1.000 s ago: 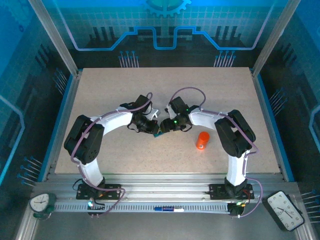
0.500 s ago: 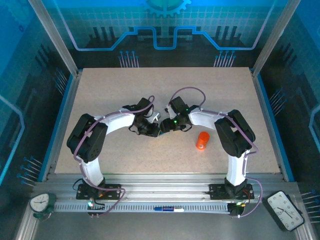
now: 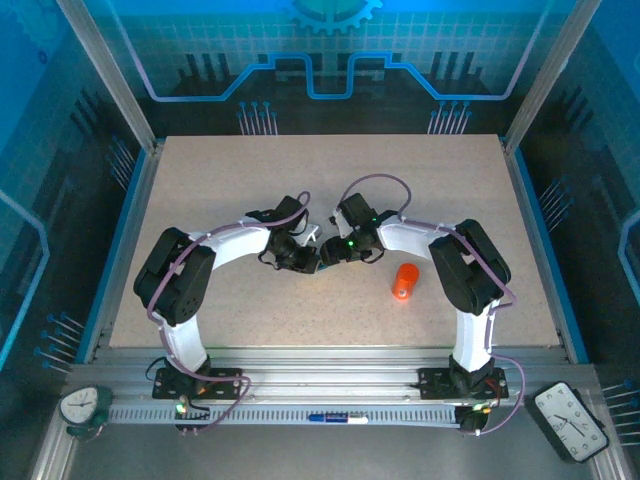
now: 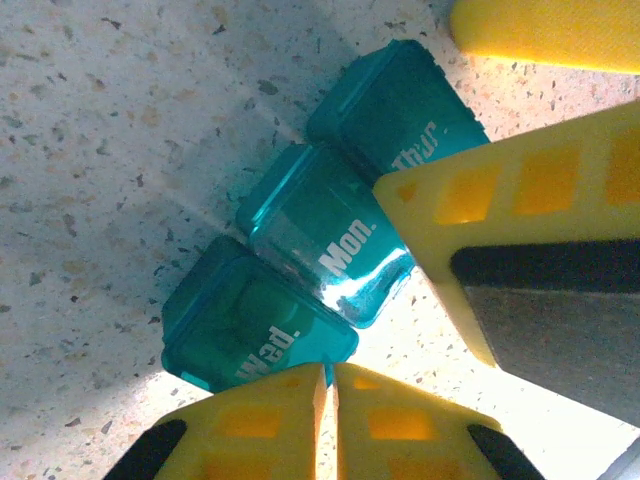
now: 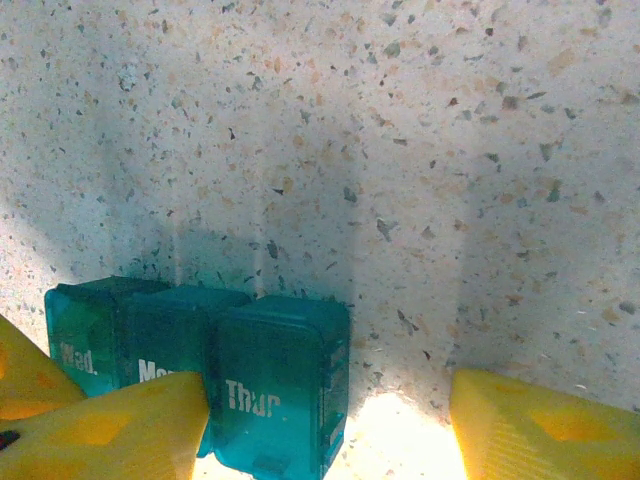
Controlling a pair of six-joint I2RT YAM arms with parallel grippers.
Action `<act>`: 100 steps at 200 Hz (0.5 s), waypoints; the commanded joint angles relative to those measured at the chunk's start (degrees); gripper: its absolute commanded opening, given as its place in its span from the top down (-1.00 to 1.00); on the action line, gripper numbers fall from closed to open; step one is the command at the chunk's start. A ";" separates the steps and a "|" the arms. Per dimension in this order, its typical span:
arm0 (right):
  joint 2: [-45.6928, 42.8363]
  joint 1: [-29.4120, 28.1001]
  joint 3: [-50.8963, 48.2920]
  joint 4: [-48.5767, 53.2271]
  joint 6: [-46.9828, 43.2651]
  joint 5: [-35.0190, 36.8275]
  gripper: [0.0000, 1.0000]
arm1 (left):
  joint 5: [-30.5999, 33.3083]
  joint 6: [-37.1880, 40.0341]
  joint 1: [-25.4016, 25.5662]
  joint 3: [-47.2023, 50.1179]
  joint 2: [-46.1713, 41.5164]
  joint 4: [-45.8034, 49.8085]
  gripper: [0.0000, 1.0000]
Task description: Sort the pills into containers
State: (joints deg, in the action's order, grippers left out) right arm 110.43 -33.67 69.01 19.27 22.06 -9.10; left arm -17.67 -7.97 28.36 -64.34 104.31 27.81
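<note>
Currently: teal pill box [image 4: 300,290] lies near the middle of the tabletop [image 3: 200,180], slightly toward the near edge. Its three compartments read Wed., Mon., Thur.

Left jaws are closed with nothing between them. Their fingertips [image 4: 280,410] meet just beside the Wed. compartment; cannot tell whether they touch it.

Right jaws are open and straddle the Thur. end. One finger [image 5: 110,430] overlaps the Mon. compartment, the other stands clear over bare tabletop.

Orange bottle [image 3: 404,282] stands well apart, toward the right edge.
</note>
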 commanded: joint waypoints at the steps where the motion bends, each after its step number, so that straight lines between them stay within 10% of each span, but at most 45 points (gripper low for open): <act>1: 3.43 0.49 -0.72 3.94 -0.30 2.43 -0.32 | 4.26 1.58 0.43 0.09 2.65 0.22 0.75; 100: 3.89 0.70 1.44 5.32 -0.57 2.16 -0.32 | 3.41 1.12 0.75 -0.54 1.79 -0.87 0.74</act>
State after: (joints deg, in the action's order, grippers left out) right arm 111.04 -33.47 70.06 19.62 22.06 -9.21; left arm -16.73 -7.35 28.73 -64.40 105.06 26.74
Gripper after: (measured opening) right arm 0.660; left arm 0.124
